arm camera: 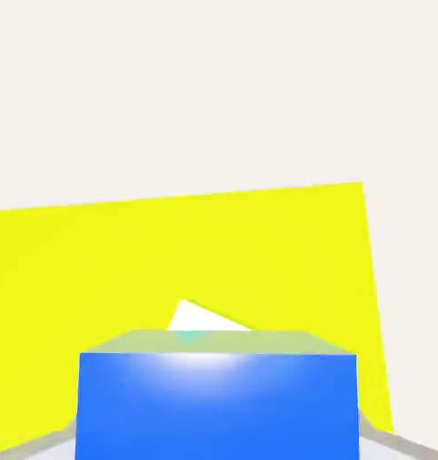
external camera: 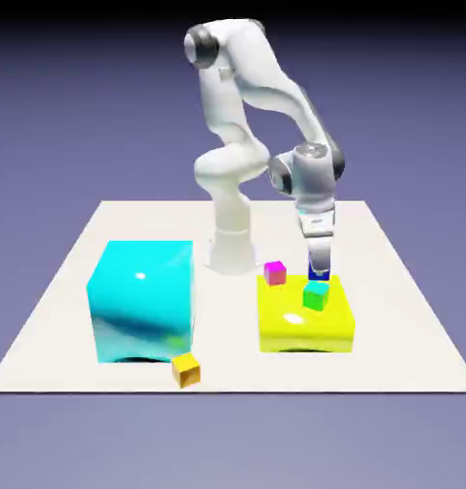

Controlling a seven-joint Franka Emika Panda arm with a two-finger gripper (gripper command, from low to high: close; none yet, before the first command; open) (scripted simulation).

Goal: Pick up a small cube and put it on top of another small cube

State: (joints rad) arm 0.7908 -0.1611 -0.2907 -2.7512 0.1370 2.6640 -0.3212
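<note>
My gripper [external camera: 319, 271] points straight down, shut on the tiny deep-blue cube [external camera: 322, 277]. It holds that cube just above the tiny teal-green cube [external camera: 316, 295], which sits on the flat yellow block [external camera: 292, 327]. I cannot tell whether the two small cubes touch. In the hand view the deep-blue cube [arm camera: 218, 404] fills the bottom between the grey fingertips [arm camera: 25, 446]. Only a thin teal sliver of the green cube [arm camera: 194, 335] peeks over its top edge. The yellow block [arm camera: 169, 260] spreads out behind.
A huge cyan cube [external camera: 141, 301] stands on the exterior view's left of the white table [external camera: 399, 325]. The magenta small cube [external camera: 275, 273] rests on the yellow block's far left corner. An orange-yellow small cube [external camera: 186, 370] lies near the front edge.
</note>
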